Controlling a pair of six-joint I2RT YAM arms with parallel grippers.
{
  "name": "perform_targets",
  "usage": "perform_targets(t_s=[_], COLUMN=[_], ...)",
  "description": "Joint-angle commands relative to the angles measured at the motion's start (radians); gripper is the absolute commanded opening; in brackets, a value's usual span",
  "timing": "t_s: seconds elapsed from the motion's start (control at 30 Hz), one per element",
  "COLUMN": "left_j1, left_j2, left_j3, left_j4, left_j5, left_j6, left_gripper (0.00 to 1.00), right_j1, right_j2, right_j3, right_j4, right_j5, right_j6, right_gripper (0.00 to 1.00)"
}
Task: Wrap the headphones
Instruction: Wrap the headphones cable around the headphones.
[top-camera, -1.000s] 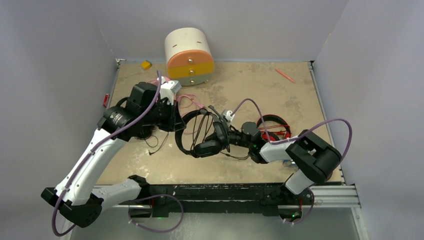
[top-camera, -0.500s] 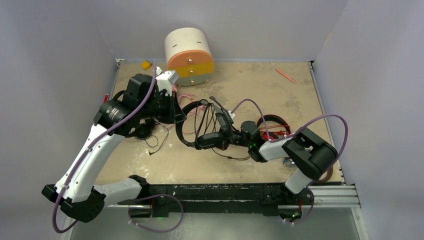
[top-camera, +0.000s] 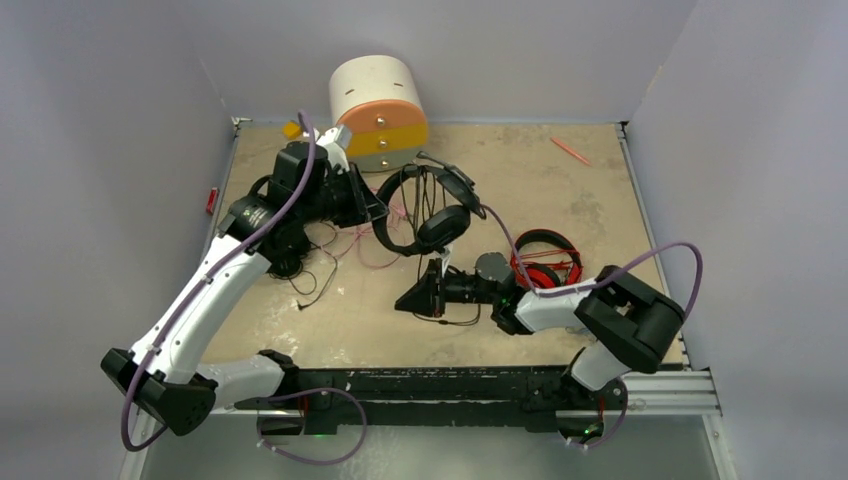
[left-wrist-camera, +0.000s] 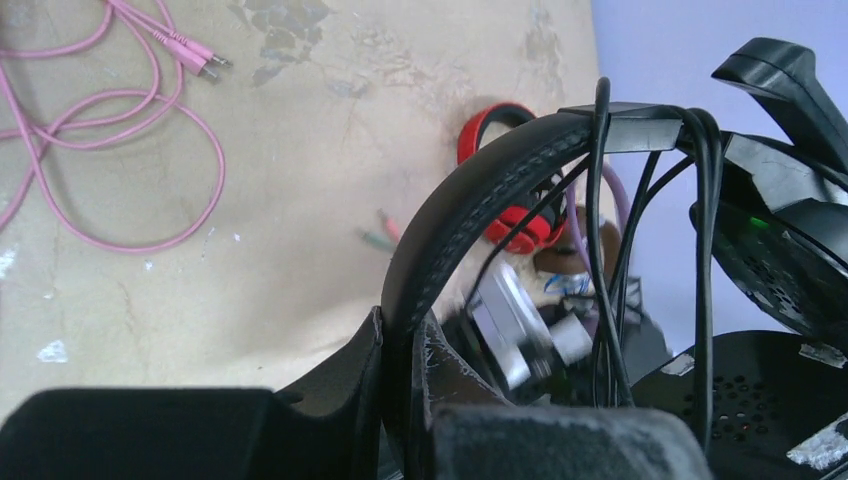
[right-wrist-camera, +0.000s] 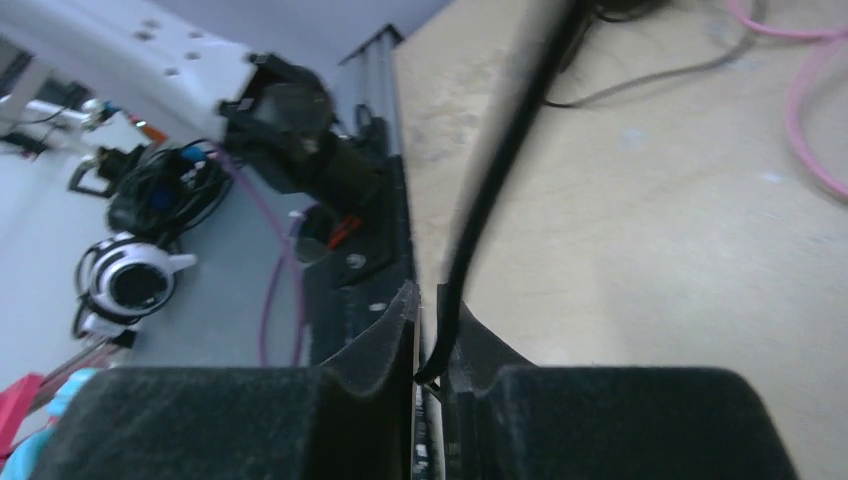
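Observation:
The black headphones (top-camera: 428, 212) hang above the table near the drawer box, with their thin cable (left-wrist-camera: 603, 230) looped several times over the headband (left-wrist-camera: 470, 200). My left gripper (top-camera: 372, 207) (left-wrist-camera: 408, 335) is shut on that headband. My right gripper (top-camera: 405, 300) (right-wrist-camera: 428, 340) sits low over the middle of the table, its jaws pinched on the black cable (right-wrist-camera: 470, 210) near its free end. The red headphones (top-camera: 545, 262) (left-wrist-camera: 510, 215) lie on the table to the right. Another black pair (top-camera: 285, 268) lies under my left arm.
A white-orange-yellow drawer box (top-camera: 378, 112) stands at the back. A loose pink cable (top-camera: 372, 243) (left-wrist-camera: 130, 150) is spread on the table left of centre. An orange pen (top-camera: 570, 150) lies at the back right and a small yellow block (top-camera: 292, 129) at the back left.
My left gripper has carried the black headphones up and back toward the drawer box. My right gripper left the earcup, moved left and nearer, and now pinches the cable.

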Motion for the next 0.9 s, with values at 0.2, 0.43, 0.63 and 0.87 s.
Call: perform_targets(t_s=[0.2, 0.43, 0.63, 0.87], left_j1=[0.012, 0.012, 0.012, 0.011], left_j2=[-0.064, -0.088, -0.060, -0.011], left_j3=[-0.145, -0.196, -0.260, -0.290], left_j4=[0.279, 0.250, 0.233, 0.158], left_j5=[-0.269, -0.491, -0.575, -0.566], left_j6=[-0.162, -0.079, 0.001, 0.116], left_gripper=[0.00, 0.00, 0.00, 0.00], right_j1=[0.106, 0.168, 0.185, 0.184], right_j2=[-0.153, -0.271, -0.367, -0.428], right_j3=[-0.122, -0.047, 0.104, 0.329], right_j4=[0.333, 0.150, -0.173, -0.691], right_j5=[0.072, 0.087, 0.074, 0.157], right_j6=[0.095, 0.059, -0.005, -0.180], right_gripper=[0.18, 0.18, 0.15, 0.10])
